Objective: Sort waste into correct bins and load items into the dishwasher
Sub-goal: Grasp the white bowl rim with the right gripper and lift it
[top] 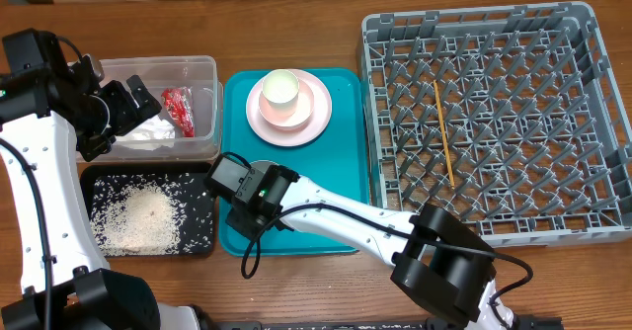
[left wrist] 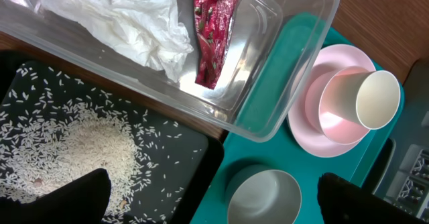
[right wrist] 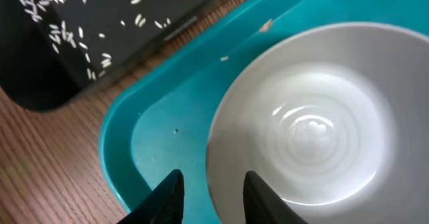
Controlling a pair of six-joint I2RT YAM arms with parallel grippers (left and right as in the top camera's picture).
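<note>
Wood-grain table [top: 296, 19] fills the background, with a large grey dish rack [top: 474, 19] on the right. On the rack's pegged grid floor a thin wooden chopstick [top: 444, 132] lies almost lengthwise, tilted slightly.

At the far left sits a clear plastic tub [top: 168, 68] with rounded corners. It holds a crumpled, shiny red wrapper [left wrist: 213, 36] with a fine pale pattern, just beside a rumpled white tissue [left wrist: 127, 23]. Just below the tub is a shallow black tray [top: 202, 236]. It carries white rice grains [top: 138, 219], heaped in a loose mound with strays scattered around it.

Between these bins and the rack lies a teal tray [top: 346, 162]. At its far end a round pale pink plate [left wrist: 301, 117] carries a pinkish bowl [left wrist: 338, 117], and a small cream cup [left wrist: 379, 100] sits inside the bowl. At the near end rests a grey-white bowl [right wrist: 315, 130], glossy and empty, with faint concentric rings in its base.

The left gripper [left wrist: 221, 200] hangs above the tub's edge with its fingers spread wide and nothing between them. The right gripper [right wrist: 213, 194] is down at the grey-white bowl. One finger is outside the rim and one inside, and the jaws stand a little apart. A sliver of space shows on each side of the rim, so no pinch is visible.
</note>
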